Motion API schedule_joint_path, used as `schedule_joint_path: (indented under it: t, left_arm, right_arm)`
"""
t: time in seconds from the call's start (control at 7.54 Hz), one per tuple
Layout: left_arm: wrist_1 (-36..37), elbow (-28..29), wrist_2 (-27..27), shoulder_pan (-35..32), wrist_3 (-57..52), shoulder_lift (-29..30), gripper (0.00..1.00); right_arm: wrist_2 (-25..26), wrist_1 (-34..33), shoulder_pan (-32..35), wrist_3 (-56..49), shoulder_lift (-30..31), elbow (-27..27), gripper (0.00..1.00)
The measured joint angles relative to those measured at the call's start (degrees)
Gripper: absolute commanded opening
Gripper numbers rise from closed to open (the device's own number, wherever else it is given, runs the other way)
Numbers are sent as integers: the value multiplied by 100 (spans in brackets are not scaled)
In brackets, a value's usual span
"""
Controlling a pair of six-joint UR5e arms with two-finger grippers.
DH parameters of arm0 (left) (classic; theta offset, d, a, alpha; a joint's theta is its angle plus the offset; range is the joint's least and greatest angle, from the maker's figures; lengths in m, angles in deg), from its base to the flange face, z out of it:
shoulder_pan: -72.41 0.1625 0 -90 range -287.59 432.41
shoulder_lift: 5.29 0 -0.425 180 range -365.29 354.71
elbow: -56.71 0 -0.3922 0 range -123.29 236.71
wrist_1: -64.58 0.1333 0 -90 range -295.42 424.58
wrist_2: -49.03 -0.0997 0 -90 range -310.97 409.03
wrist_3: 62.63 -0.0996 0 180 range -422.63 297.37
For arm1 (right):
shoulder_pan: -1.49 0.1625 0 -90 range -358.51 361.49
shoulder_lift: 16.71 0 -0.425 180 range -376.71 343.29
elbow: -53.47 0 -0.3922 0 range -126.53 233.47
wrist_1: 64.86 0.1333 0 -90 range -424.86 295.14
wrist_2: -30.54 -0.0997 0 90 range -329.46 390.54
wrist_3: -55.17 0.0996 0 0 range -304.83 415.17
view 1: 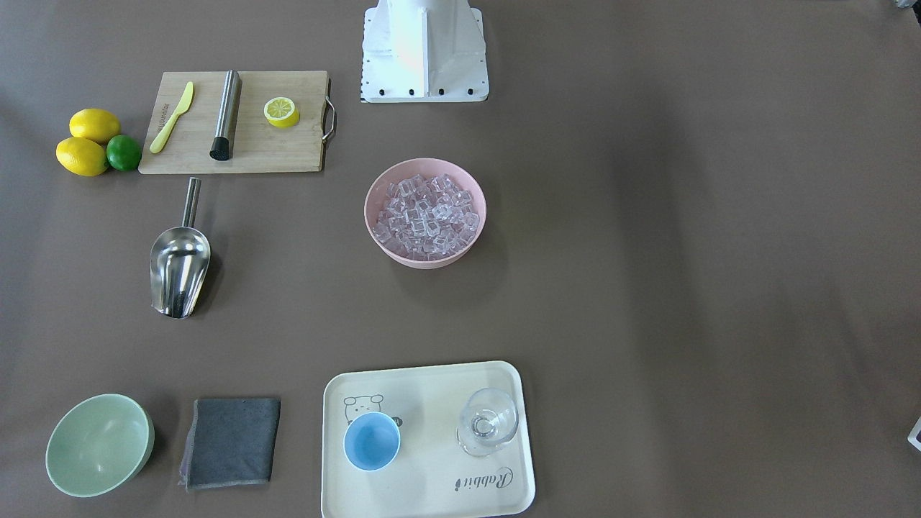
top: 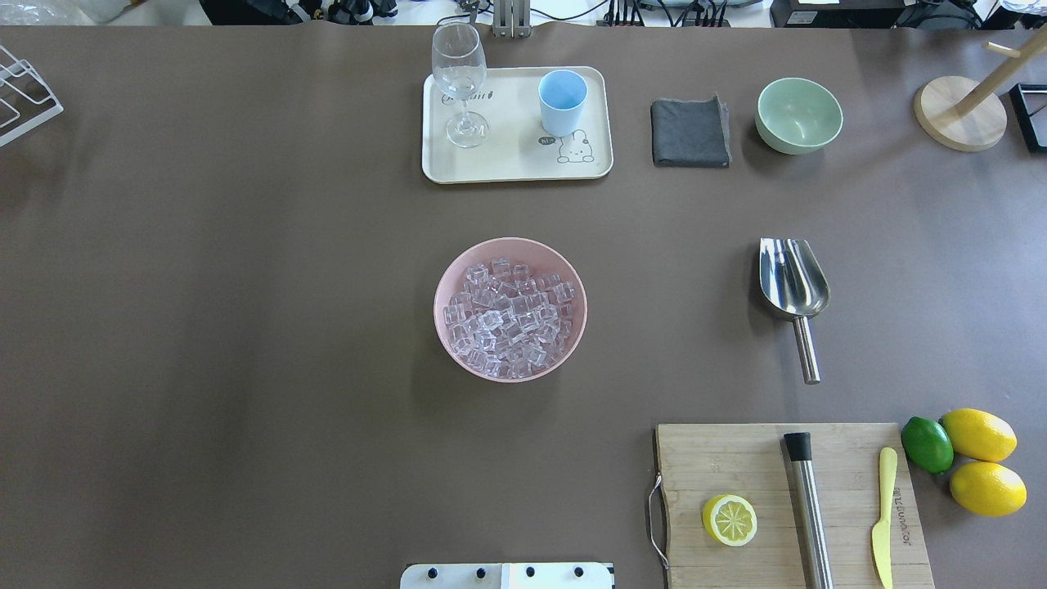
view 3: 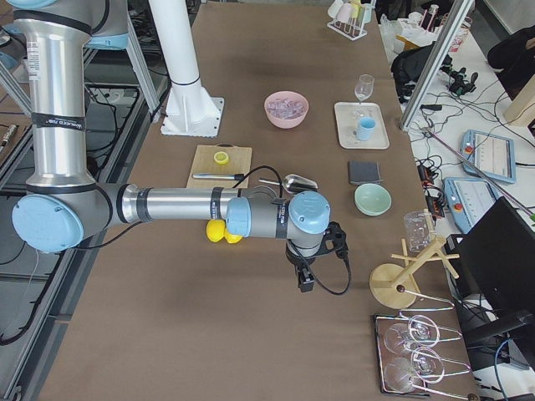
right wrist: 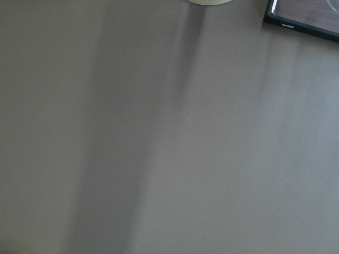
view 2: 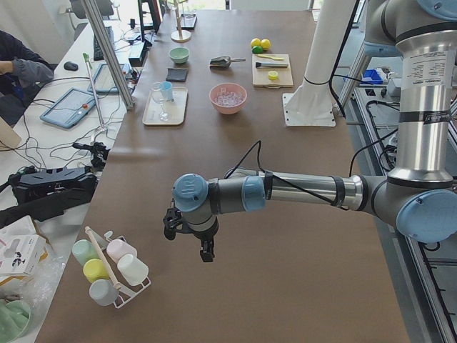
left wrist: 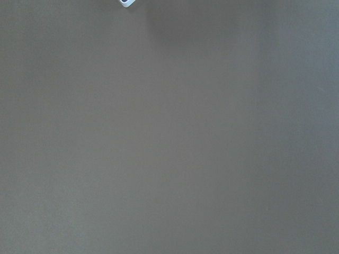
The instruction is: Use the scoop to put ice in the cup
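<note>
Shiny stainless-steel trough-shaped scoop (top: 793,285) lies flat on the desk's right half, midway between the robot-side and far edges. Its short round handle points at the robot-side edge, its mouth at the far edge. It is untouched, so the step in hand is likely the pickup.

Right gripper (view 3: 304,279) hangs over the desk's right end and left gripper (view 2: 204,249) over the left end. Both are well apart from everything. Both look empty; the wrist views show mostly bare desk.

To do it well: close across the handle near its middle, lift level, and dig in from the bowl's rim.

Clear glassy cubes of ice (top: 509,317) are heaped in the round pink bowl (top: 442,282) at desk centre. Small light-blue handleless cup (top: 563,101) stands upright and looks empty on the cream rectangular tray (top: 507,166) at the far edge's middle. Clear stemmed glass (top: 460,82) stands on the same tray, apart from the cup, and looks empty. Pale green bowl (top: 798,114), further right along the far edge, is empty.
</note>
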Motion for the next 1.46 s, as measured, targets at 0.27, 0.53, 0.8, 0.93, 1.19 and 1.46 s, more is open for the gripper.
schedule_joint_path:
  t: [0.27,0.53,0.8,0.93,1.19,1.46]
  left_arm:
    - [-18,25,8,8,-18,14,98]
    - [-51,28,19,152,-33,24,98]
    - [-80,24,13,428,-62,33,98]
    - [-109,2,19,476,-79,35,98]
    - [-441,-96,130,660,-263,107,98]
    - [-594,-476,417,1291,-303,218,98]
  right_arm:
    - [4,-1,3,-6,77,141,100]
    - [146,-5,-83,261,126,475,100]
    - [184,7,-642,1359,105,858,100]
    - [191,17,-1047,2107,77,1091,100]
    - [197,45,-1893,3768,-33,1510,100]
    - [202,466,-2619,5318,-55,1686,100]
